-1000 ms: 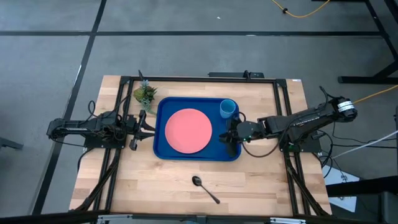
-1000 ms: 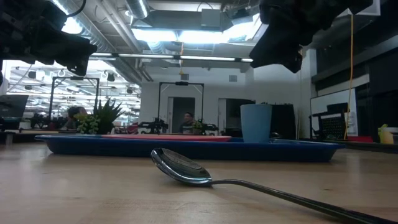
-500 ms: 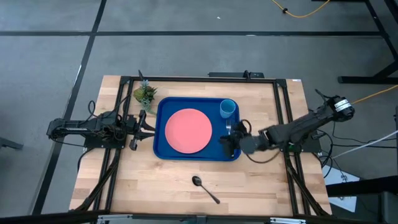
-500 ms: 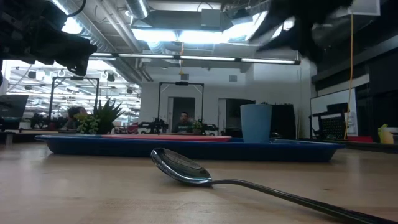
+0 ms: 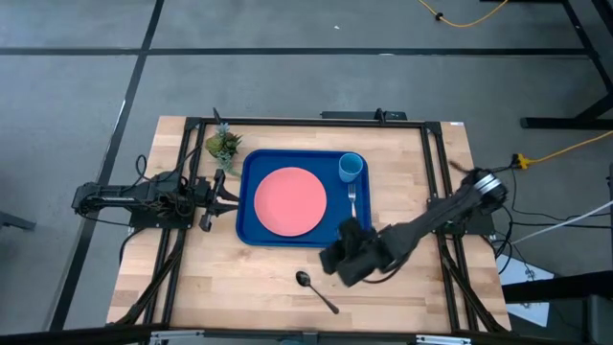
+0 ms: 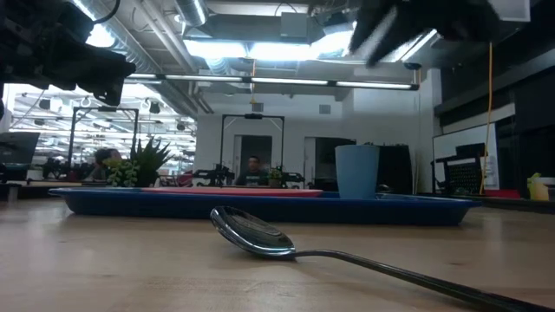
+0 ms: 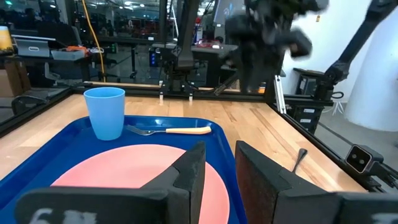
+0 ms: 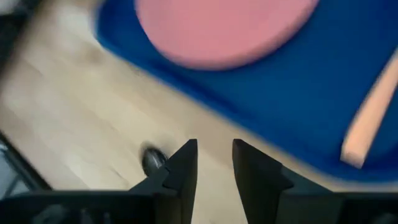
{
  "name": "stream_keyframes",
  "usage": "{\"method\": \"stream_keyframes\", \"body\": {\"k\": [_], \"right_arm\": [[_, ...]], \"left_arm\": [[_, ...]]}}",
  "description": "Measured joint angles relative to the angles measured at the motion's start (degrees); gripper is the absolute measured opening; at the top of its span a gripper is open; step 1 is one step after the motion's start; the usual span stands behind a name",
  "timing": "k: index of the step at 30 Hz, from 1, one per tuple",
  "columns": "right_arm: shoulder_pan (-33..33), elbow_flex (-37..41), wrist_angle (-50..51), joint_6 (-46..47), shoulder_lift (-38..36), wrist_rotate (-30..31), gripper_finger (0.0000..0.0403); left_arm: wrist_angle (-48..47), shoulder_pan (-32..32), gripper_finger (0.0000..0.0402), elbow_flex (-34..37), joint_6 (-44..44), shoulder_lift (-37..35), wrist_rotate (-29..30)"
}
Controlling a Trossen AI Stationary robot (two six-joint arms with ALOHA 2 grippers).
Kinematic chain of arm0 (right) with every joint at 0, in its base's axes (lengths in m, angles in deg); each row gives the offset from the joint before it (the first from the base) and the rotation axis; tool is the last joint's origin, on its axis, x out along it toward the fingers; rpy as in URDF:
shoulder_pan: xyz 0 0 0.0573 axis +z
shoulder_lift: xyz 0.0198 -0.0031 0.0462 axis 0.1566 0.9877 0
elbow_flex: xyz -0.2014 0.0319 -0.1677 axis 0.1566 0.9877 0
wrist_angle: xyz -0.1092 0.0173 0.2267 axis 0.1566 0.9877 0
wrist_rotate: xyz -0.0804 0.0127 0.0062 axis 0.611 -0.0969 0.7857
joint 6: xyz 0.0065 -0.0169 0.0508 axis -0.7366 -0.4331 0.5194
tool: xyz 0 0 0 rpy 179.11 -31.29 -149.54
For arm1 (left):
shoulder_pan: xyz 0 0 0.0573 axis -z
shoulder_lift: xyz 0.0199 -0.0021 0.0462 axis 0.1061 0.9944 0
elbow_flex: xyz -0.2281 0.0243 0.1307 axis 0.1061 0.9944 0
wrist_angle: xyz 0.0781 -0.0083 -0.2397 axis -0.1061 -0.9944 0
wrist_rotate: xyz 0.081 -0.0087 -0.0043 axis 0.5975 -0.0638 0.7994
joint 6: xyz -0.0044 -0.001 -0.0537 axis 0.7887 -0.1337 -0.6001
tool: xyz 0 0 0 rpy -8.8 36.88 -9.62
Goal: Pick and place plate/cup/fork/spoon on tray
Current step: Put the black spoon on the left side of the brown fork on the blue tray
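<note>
The salmon-pink plate [image 5: 289, 199], the light-blue cup [image 5: 351, 167] and the tan-handled fork [image 5: 352, 199] rest on the deep-blue tray [image 5: 251, 225]. The dark spoon [image 5: 316, 290] lies on the wood table near its front edge, bowl toward the left. My right gripper [image 5: 330, 259] is open and empty above the table, just in front of the tray's near rim and up-right of the spoon. Its wrist view shows the spoon's bowl [image 8: 151, 160] just beyond its fingers [image 8: 180, 171]. My left gripper [image 5: 225, 196] waits open at the tray's left edge.
A small green plant [image 5: 222, 146] stands at the tray's far left corner. Black frame rails [image 5: 436, 192] run along the table's left and right sides. Bare wood lies around the spoon toward the front edge [image 5: 239, 287].
My right gripper has swung fast from above the tray's right part toward the table's near edge, off the tray and toward the spoon. The fork stays lying on the tray beside the plate.
</note>
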Motion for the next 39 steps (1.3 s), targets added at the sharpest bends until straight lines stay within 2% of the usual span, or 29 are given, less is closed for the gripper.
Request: {"method": "stream_keyframes", "body": {"k": [4, 9, 15, 19, 22, 30, 35, 39], "right_arm": [[0.6, -2.1, 0.1, 4.2, 5.6, -5.6, 0.0106], [2.2, -2.6, -2.6, 3.8, 9.6, -8.8, 0.0106], [3.4, -2.6, -9.9, 1.0, 12.8, -9.0, 0.0106], [2.9, -4.3, -10.2, 2.5, 14.6, -12.5, 0.0106], [2.4, -10.3, -5.7, -0.9, 17.2, -12.6, 0.0106], [1.3, -37.6, 20.2, -6.2, 30.6, -12.4, 0.0106], [1.9, -45.3, 23.0, -6.1, 37.1, -13.0, 0.0106], [2.5, -46.6, 22.6, -6.2, 38.3, -13.0, 0.0106]], "left_arm": [[0.0, 0.0, 0.008, 0.0, 0.0, 0.0, 0.0], [-0.1, 0.0, 0.008, 0.0, 0.0, 0.0, 0.6], [-0.2, 0.0, 0.008, 0.0, 0.0, 0.0, 0.9], [-0.2, 0.0, 0.008, 0.0, 0.0, 0.0, 1.1], [-0.2, 0.0, 0.008, 0.0, 0.0, 0.0, 1.1], [-0.2, 0.0, 0.008, 0.0, 0.0, 0.0, 1.1], [-0.2, 0.0, 0.008, 0.0, 0.0, 0.0, 1.1], [-0.2, 0.0, 0.008, 0.0, 0.0, 0.0, 1.1]]}}
